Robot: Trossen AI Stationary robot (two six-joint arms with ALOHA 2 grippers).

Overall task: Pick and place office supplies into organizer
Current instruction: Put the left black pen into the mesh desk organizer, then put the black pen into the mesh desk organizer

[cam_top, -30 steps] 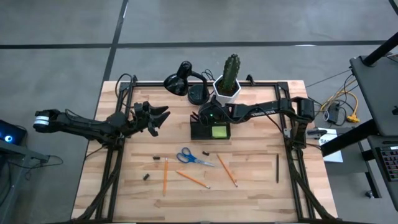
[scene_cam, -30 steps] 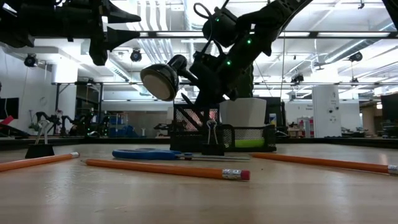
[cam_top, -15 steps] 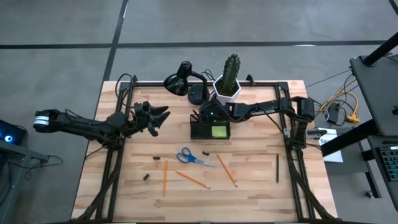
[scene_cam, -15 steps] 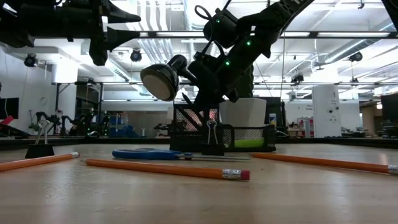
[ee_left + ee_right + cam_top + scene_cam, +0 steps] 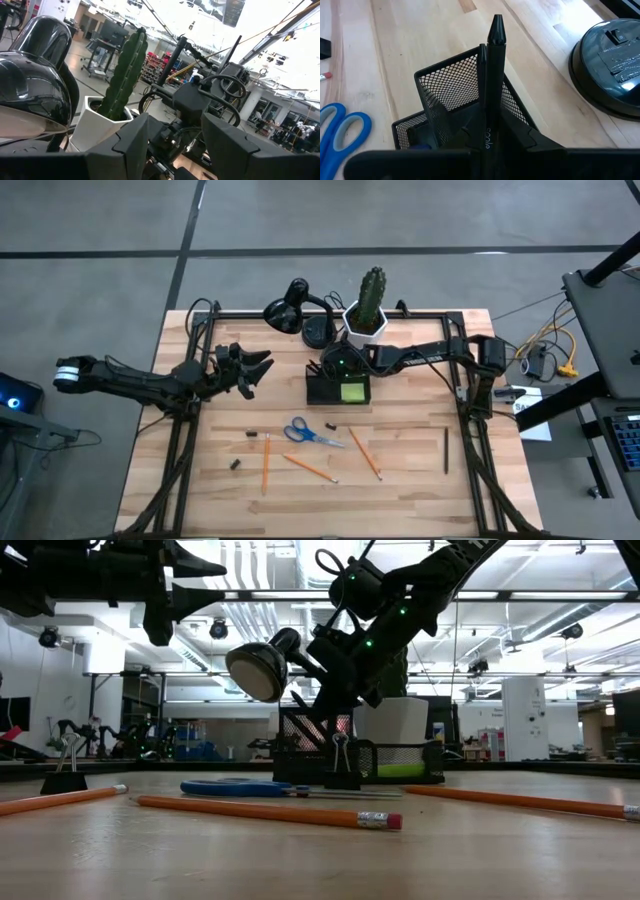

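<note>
The black mesh organizer (image 5: 338, 389) stands at the table's middle back, with the lime-green sticky-note pad (image 5: 352, 391) in it. My right gripper (image 5: 330, 366) hovers over it, shut on a dark pen (image 5: 491, 65). The blue-handled scissors (image 5: 305, 432), three orange pencils (image 5: 266, 462) (image 5: 310, 468) (image 5: 365, 453), another dark pen (image 5: 446, 450) and small dark clips (image 5: 252, 436) lie flat on the wood. My left gripper (image 5: 250, 368) is open and empty, raised at the table's left. My right gripper pinches the dark pen's shaft (image 5: 486, 127) between its two fingers (image 5: 530, 140). The pen runs forward past the fingertips, its pointed end (image 5: 497, 22) away from the gripper. It is clear of the table, its pointed end slanting up and its other end down in the organizer's tall mesh compartment (image 5: 450, 90). I cannot tell whether it touches the mesh.
A black desk lamp (image 5: 290, 308) with a round base (image 5: 615, 70) and a cactus in a white pot (image 5: 368, 315) stand just behind the organizer. A dark frame (image 5: 190, 380) borders the table. The near half of the table holds the loose supplies.
</note>
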